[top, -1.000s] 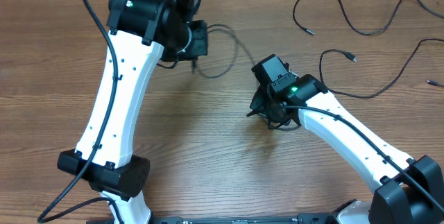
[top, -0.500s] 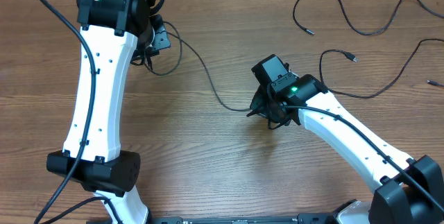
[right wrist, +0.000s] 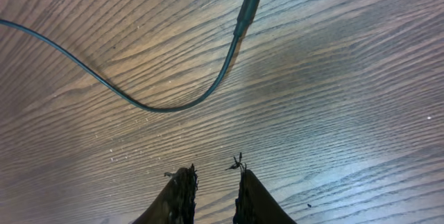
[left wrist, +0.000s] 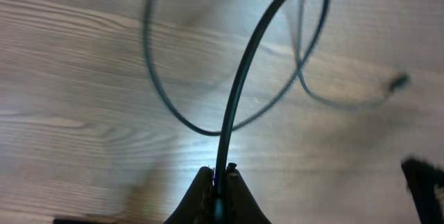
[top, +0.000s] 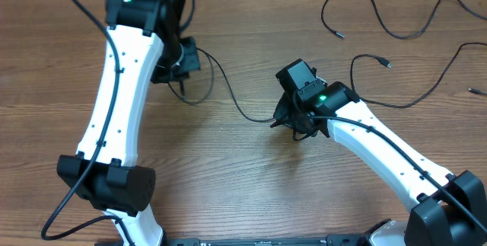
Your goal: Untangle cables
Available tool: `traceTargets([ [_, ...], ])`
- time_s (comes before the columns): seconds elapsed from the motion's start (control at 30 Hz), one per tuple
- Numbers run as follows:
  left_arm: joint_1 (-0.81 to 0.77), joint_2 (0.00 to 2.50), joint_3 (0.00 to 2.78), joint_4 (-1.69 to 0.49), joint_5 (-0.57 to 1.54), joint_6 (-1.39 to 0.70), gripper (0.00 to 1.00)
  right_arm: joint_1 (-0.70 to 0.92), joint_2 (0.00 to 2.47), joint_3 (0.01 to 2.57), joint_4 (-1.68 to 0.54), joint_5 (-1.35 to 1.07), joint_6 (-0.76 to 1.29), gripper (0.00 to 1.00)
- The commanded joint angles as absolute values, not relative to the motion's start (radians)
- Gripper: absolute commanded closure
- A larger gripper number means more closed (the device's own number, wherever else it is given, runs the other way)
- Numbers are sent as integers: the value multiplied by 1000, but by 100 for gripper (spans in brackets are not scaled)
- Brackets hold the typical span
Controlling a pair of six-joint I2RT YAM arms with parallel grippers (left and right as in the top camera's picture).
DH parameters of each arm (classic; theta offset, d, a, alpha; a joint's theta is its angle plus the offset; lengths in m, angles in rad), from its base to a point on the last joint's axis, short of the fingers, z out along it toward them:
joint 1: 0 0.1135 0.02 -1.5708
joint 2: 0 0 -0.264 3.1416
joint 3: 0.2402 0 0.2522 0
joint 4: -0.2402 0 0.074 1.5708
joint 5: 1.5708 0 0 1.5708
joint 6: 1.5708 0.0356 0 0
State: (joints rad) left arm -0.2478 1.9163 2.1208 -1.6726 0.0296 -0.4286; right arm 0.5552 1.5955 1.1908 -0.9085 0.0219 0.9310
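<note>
My left pincer [left wrist: 218, 182] is clamped on a black cable [left wrist: 243, 78] above the table's [top: 228, 185] left-centre. My right pincer [right wrist: 214, 182] stands slightly apart mid-table, a cable's plug end on the wood by it, while other cables [top: 380, 21] sprawl across the far-right corner.

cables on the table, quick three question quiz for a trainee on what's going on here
1. True or false: the left tool is shut on a cable.
2. In the right wrist view, the plug is: A gripped; B lying on the table; C hanging in the air.
3. In the overhead view, on which side of the table do the other loose cables lie?
Key: 1 true; 2 B; 3 the robot's right, at the far edge.
</note>
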Motion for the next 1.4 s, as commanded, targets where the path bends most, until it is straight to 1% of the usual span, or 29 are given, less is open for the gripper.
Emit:
traceTargets([
  [0.0, -289, 1916, 2072, -1651, 144, -314, 96, 554, 1600, 1197, -902, 21, 935, 79],
  [0.2, -369, 1916, 1966, -1586, 146, -282, 94, 554, 1600, 1197, -905, 21, 935, 79],
  [0.33, -392, 1917, 1894, -1573, 146, -283, 93, 542, 1600, 1197, -924, 22, 935, 81],
  [0.5, -401, 1917, 1802, -1572, 147, -284, 94, 484, 1600, 1197, -952, 12, 934, 81],
  [0.6, -403, 1917, 1756, -1566, 147, -284, 93, 437, 1600, 1197, -948, -44, 898, 81],
  [0.7, -403, 1917, 1712, -1552, 147, -284, 90, 402, 1600, 1197, -947, -85, 881, 81],
  [0.77, -406, 1917, 1683, -1534, 147, -284, 85, 390, 1600, 1197, -950, -94, 881, 81],
  [1.0, -409, 1917, 1614, -1488, 151, -284, 81, 387, 1600, 1197, -945, -107, 839, 77],
  [1.27, -423, 1917, 1599, -1465, 194, -284, 80, 387, 1600, 1197, -945, -111, 840, 76],
  [1.3, -426, 1917, 1599, -1459, 194, -284, 75, 387, 1600, 1197, -945, -116, 840, 76],
  [1.33, -427, 1917, 1599, -1452, 194, -284, 67, 387, 1600, 1197, -945, -127, 840, 75],
  [1.37, -427, 1917, 1599, -1446, 194, -284, 65, 387, 1600, 1197, -944, -137, 839, 74],
])
